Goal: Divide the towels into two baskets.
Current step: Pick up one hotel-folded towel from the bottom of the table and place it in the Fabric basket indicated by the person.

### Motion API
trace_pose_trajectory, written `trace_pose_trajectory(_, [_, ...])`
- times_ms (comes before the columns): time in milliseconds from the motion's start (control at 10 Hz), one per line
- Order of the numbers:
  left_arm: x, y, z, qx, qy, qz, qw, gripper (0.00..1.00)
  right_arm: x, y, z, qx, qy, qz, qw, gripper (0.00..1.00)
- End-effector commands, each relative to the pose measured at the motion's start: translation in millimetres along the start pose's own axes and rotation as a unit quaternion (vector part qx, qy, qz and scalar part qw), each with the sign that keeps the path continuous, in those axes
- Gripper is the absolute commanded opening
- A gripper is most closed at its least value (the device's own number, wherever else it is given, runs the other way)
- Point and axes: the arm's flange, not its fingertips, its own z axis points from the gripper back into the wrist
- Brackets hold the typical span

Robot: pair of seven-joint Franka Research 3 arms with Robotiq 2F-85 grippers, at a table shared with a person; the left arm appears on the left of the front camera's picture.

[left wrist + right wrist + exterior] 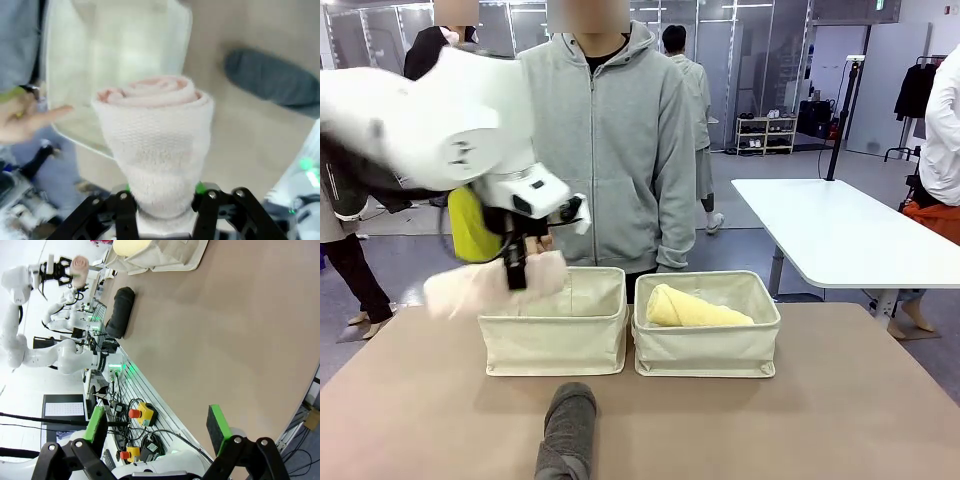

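My left gripper (515,272) is shut on a pale pink-cream towel (490,287), held in the air over the left rim of the left basket (555,335). In the left wrist view the towel (155,130) stands on end between the fingers of the left gripper (162,192), with that basket (115,45) below it. A pale yellow towel (695,308) lies in the right basket (710,345). A dark grey towel (568,428) lies on the table near the front edge. My right gripper (157,427) stands open over the table's near edge, well apart from the dark grey towel (120,310).
A person in a grey hoodie (610,150) stands right behind the baskets, one hand (25,120) near the left basket's rim. A white table (840,230) stands at the back right. Cables and red stop buttons (140,412) lie below the near table edge.
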Motion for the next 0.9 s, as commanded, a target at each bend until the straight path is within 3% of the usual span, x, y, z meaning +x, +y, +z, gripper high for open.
trace_pose_trajectory(0, [27,45,-4,0.046,0.024,-0.057,0.997,0.40,-4,4,-2,-0.006,-0.002,0.000,1.000,1.00])
trace_pose_trajectory(200, [55,78,-28,0.075,-0.001,-0.096,0.993,0.40,-4,4,-2,-0.006,-0.002,0.000,1.000,1.00])
trace_pose_trajectory(400, [67,106,-64,0.064,-0.035,-0.116,0.991,0.40,-4,4,-2,-0.006,-0.002,0.000,1.000,1.00])
trace_pose_trajectory(800, [84,101,-104,0.042,-0.032,-0.153,0.987,0.40,-4,4,-2,-0.006,-0.002,0.000,1.000,1.00])
